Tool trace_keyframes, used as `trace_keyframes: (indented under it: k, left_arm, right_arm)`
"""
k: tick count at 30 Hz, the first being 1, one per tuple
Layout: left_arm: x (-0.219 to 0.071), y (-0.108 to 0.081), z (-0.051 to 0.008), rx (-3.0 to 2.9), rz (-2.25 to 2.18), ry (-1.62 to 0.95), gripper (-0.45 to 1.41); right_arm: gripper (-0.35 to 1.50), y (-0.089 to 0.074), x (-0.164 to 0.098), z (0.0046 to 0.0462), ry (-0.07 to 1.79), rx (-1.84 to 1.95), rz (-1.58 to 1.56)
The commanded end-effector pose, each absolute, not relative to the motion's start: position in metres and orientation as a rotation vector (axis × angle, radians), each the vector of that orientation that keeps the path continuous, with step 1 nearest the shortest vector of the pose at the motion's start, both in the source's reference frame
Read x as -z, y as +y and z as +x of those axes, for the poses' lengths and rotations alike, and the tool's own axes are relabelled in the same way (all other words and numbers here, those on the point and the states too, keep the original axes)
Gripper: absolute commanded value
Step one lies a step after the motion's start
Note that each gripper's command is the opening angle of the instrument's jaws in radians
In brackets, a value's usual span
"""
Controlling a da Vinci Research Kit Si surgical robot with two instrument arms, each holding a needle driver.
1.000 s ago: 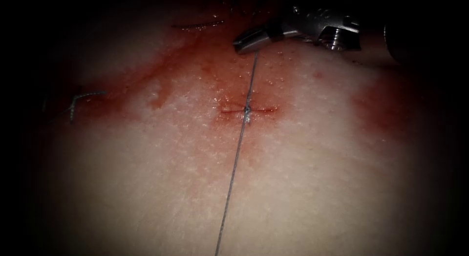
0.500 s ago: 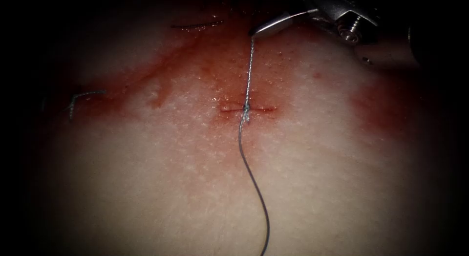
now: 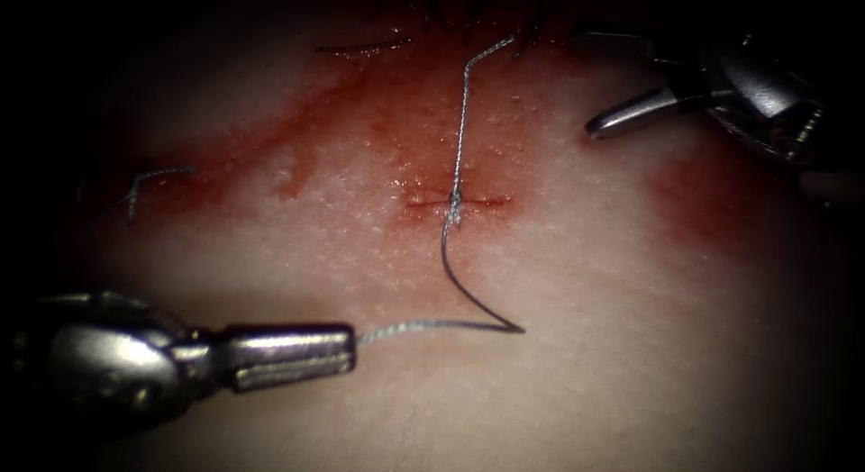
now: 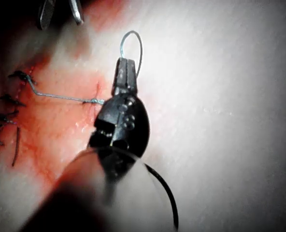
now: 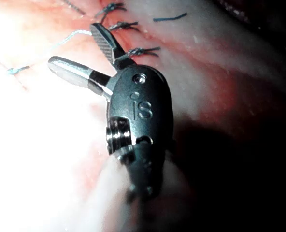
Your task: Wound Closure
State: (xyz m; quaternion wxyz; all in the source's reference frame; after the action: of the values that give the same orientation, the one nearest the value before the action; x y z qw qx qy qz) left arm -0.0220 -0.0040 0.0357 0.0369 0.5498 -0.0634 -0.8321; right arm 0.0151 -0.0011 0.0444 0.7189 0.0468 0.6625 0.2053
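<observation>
The tissue [image 3: 577, 364] carries a short cut [image 3: 458, 202] at its middle, ringed by red fluid [image 3: 378, 130] that spreads toward the far edge. The left tool [image 3: 347, 344] lies low and level over the near left corner, jaws clamped on the thread [image 3: 450, 323]. The right tool [image 3: 605, 94] hangs over the far right corner, jaws apart, holding nothing. The thread runs from a knot [image 3: 455, 204] on the cut, one strand bending to the left tool, the other ending free toward the far edge. No needle can be made out. Cut ends [image 3: 149, 179] lie left.
</observation>
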Motion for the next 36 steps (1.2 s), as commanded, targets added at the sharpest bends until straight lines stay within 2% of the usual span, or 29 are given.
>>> trace_keyframes:
  k: [1,3,6,7,8,9,10,17,21,31,36]
  left_arm:
    - [-0.037,-0.004,-0.0226,2.55,1.693,-0.185,-0.45]
    - [-0.037,-0.003,-0.0226,2.542,1.706,-0.172,-0.45]
    - [-0.038,-0.002,-0.0226,2.527,1.732,-0.171,-0.45]
    - [-0.038,-0.001,-0.0226,2.525,1.742,-0.173,-0.45]
    - [-0.038,-0.001,-0.0226,2.516,1.754,-0.18,-0.45]
    - [-0.038,0.0,-0.0226,2.514,1.767,-0.185,-0.45]
    - [-0.039,0.0,-0.0226,2.515,1.774,-0.189,-0.45]
    - [-0.042,0.003,-0.0228,2.514,1.829,-0.24,-0.45]
    - [-0.044,0.004,-0.0232,2.509,1.836,-0.265,-0.45]
    - [-0.049,0.006,-0.0235,2.532,1.835,-0.272,-0.45]
    - [-0.051,0.006,-0.0239,2.55,1.838,-0.277,-0.45]
  right_arm:
    - [1.18,-0.002,-0.045,0.0168,1.471,-0.446,0.095]
    - [1.08,-0.003,-0.044,0.0177,1.484,-0.441,0.094]
    - [0.72,-0.004,-0.045,0.0192,1.51,-0.413,0.101]
    - [0.57,-0.004,-0.045,0.0197,1.515,-0.407,0.1]
    - [0.27,-0.005,-0.046,0.0203,1.519,-0.399,0.096]
    - [0.07,-0.005,-0.046,0.0207,1.522,-0.397,0.089]
    - [-0.02,-0.005,-0.046,0.0212,1.517,-0.391,0.086]
    - [-0.03,-0.007,-0.047,0.0247,1.541,-0.338,0.098]
    - [-0.35,-0.007,-0.048,0.0253,1.561,-0.318,0.115]
    - [-0.35,-0.007,-0.046,0.0253,1.656,-0.291,0.164]
    - [-0.35,-0.007,-0.046,0.0252,1.708,-0.421,0.14]
